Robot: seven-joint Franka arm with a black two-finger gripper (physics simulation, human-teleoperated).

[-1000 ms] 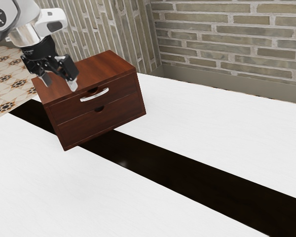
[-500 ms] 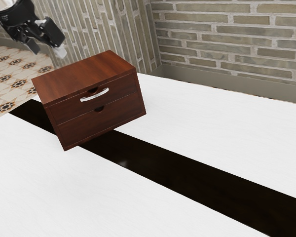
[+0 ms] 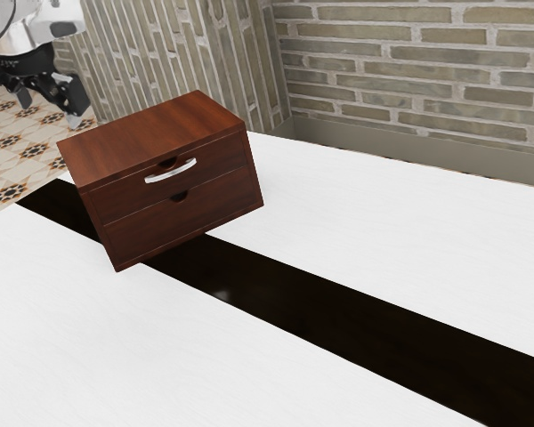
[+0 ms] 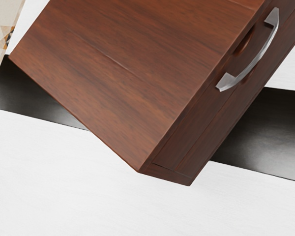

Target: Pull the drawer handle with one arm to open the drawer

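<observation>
Gripper off the cabinet, upper drawer shut.
In the exterior view the gripper hangs at ten o'clock from the cabinet, well apart from it, its fingers spread and holding nothing. The silver drawer handle runs across the upper drawer's front, untouched. The cabinet sits on the white surface, straddling a black stripe that runs toward four o'clock.

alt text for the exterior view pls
A dark wooden two-drawer cabinet sits on a white table crossed by a black stripe, both drawers shut, a silver handle on the upper one. The robot's black claw hangs open at the exterior view's upper left, clear of the cabinet.
</observation>
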